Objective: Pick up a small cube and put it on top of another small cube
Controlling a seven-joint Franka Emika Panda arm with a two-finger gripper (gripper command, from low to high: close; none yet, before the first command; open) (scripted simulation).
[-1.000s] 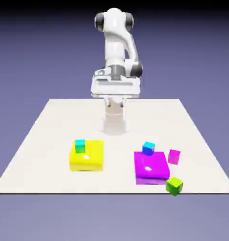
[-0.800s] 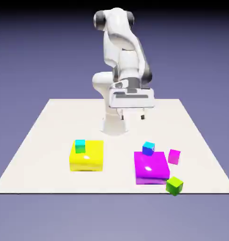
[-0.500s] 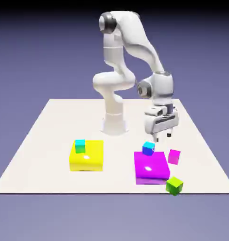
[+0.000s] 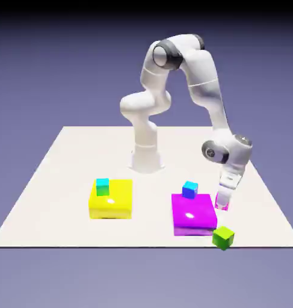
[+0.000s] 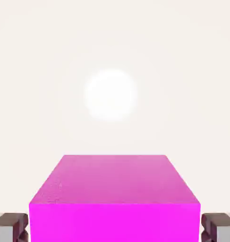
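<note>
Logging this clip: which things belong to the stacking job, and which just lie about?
In the job:
- magenta cube, between the fingertips
- gripper

Not clearly in it (target cube can't be told):
- cyan cube
- blue cube
- green cube
- yellow block
- purple block

The pale table [image 4: 76, 156] carries a yellow block [image 4: 112, 207], a purple block [image 4: 194, 213], a magenta cube [image 5: 115, 198] and a green cube [image 4: 223, 237].
</note>
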